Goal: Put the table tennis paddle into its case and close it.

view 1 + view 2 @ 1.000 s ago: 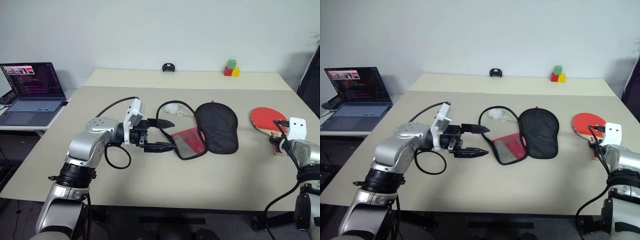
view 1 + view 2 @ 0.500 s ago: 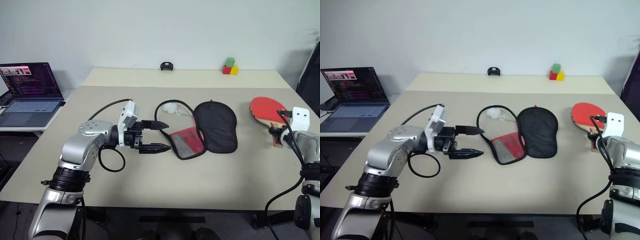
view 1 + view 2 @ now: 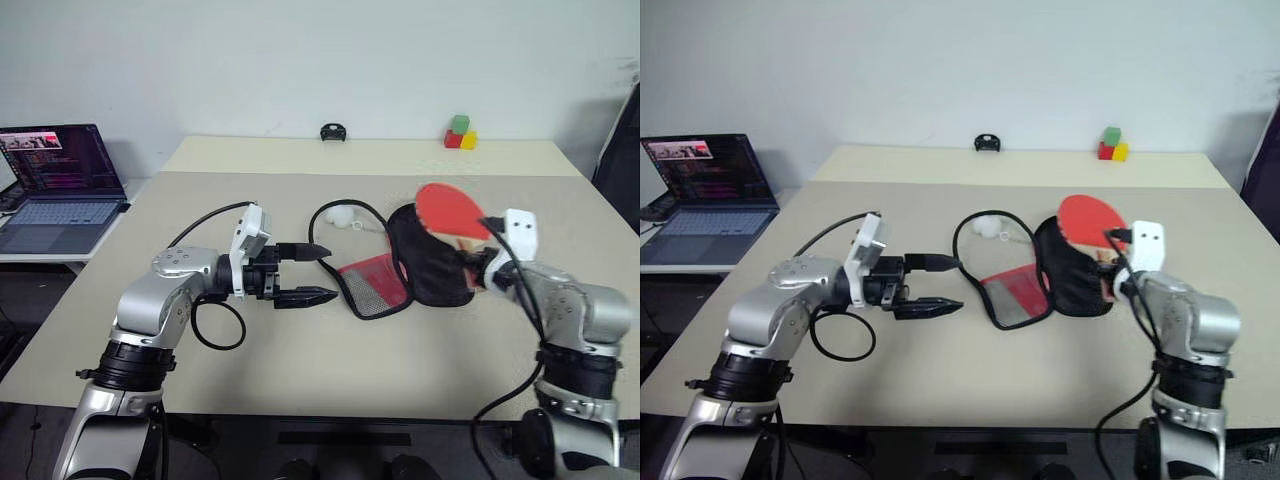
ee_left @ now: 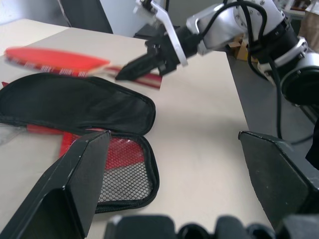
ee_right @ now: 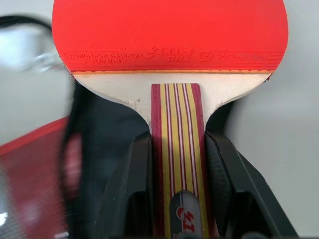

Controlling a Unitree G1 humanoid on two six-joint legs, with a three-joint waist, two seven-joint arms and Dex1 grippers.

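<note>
1. At left, your left gripper (image 3: 318,270) hovers just above the tabletop (image 3: 300,370), its fingers spread wide and empty, pointing at the open case (image 3: 405,258) from just beside the mesh flap.

2. At centre, the case lies unzipped on the tabletop, mesh half toward you, black half folded out to the right. A small white ball (image 3: 342,216) sits just behind it, inside the loop of the black rim.

3. At right, your right gripper (image 5: 177,164) pinches the paddle (image 3: 450,210) by its striped handle; the red face hangs in the air over the black half of the case, tilted up and away.

4. Risk, as judged from here: the paddle is over the outer flap, not the pocket mouth. Lower it now and it may land on top of the fabric, or push the limp case along the tabletop, since nothing pins it. The left fingers are not yet holding the flap.

5. A second risk: the grip is on the handle alone, so a knock of the blade on the rim could twist it in the fingers.

6. The right wrist view shows the handle squarely between both fingers; the head views cannot confirm that. The left wrist view shows the paddle clear above the case.
</note>
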